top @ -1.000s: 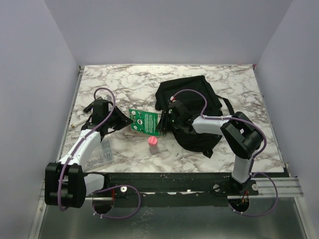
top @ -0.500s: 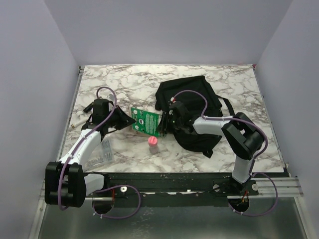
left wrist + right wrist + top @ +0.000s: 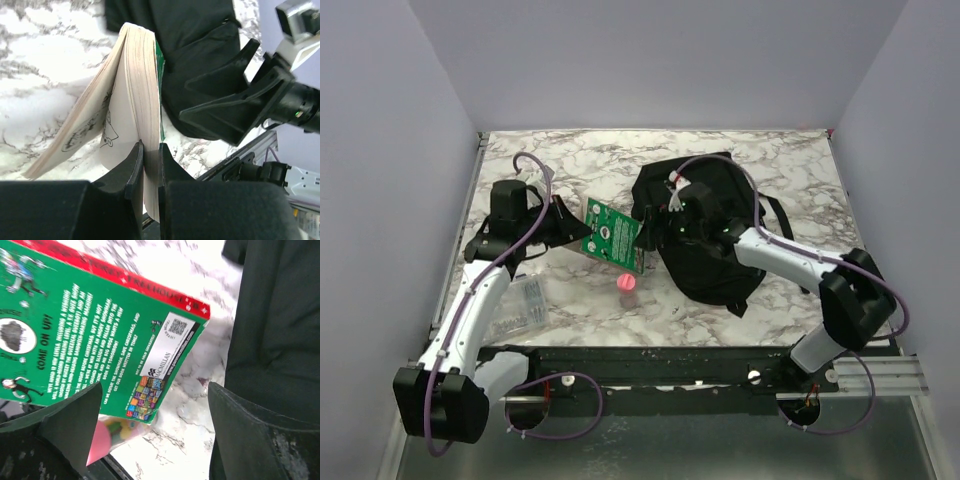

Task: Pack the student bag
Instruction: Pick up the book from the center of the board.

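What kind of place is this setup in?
Probably a robot test cell: a marble-patterned table boxed in by plain walls, a left arm and right arm bolted to a rail at its near edge, a bag and book as props.

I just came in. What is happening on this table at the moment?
The left hand is shut on a green paperback book and holds it tilted, lifted off the marble table. The right hand is open beside the book's corner, at the left edge of the black student bag, and grips nothing. The book is not yet in the bag. A small pink bottle sits on the table near the book.
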You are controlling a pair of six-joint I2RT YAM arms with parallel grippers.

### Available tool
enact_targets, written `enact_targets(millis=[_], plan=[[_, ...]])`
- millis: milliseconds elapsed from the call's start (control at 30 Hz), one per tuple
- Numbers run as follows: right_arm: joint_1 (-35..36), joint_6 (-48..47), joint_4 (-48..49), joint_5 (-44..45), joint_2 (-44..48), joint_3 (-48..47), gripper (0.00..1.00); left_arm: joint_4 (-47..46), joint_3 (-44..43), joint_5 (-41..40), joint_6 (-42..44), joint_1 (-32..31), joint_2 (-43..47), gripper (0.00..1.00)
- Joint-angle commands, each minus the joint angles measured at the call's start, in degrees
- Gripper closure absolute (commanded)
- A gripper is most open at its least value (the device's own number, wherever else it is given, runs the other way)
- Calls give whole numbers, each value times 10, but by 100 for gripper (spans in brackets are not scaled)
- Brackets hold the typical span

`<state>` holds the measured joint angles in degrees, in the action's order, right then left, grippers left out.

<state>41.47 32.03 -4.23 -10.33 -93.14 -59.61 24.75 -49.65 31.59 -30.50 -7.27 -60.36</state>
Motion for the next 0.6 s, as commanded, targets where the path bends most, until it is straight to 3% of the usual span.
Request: enact_targets(millis=[0, 200, 367, 467, 567], plan=[[-24, -76, 3, -38, 80, -23, 5, 62, -78, 65, 77, -3, 33, 100], [-79, -83, 86, -214, 111, -27, 0, 75, -116, 148, 56, -3, 58, 100], [-111, -86, 116, -298, 116, -31, 0, 77, -153, 212, 36, -3, 71, 100], [-125, -73, 134, -344, 134, -20, 0, 77, -167, 222, 29, -4, 86, 100], [-125, -27, 196, -455, 143, 14, 1, 74, -177, 228, 12, -4, 93, 100]])
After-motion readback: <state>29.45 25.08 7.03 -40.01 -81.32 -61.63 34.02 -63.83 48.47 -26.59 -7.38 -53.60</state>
